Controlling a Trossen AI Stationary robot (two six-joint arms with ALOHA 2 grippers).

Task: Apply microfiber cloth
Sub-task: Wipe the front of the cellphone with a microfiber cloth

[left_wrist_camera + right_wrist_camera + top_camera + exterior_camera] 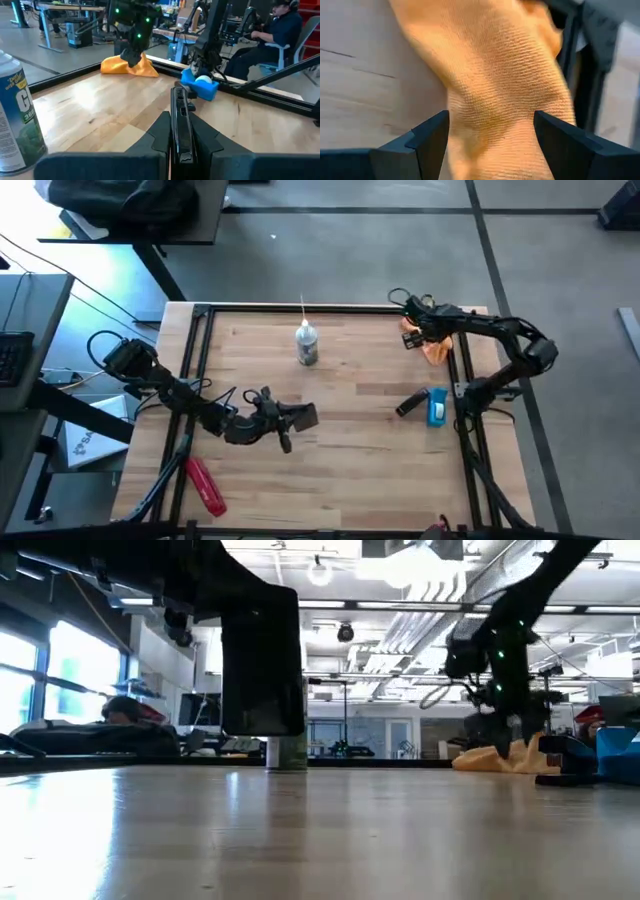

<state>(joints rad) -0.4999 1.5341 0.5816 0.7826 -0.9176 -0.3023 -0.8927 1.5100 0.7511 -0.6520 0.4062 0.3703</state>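
Pickup step: right gripper (pixel 490 132) down over microfiber cloth (pixel 500 85) at far right, fingers wide astride it. Left gripper (pixel 179 131) clamps phone (pixel 180 120) upright. Next, probably: close, lift, carry to phone.

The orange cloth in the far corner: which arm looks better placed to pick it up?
The right. Its pincer is open directly over the microfiber cloth, one finger on each side. The left pincer is across the table, shut on a black phone.
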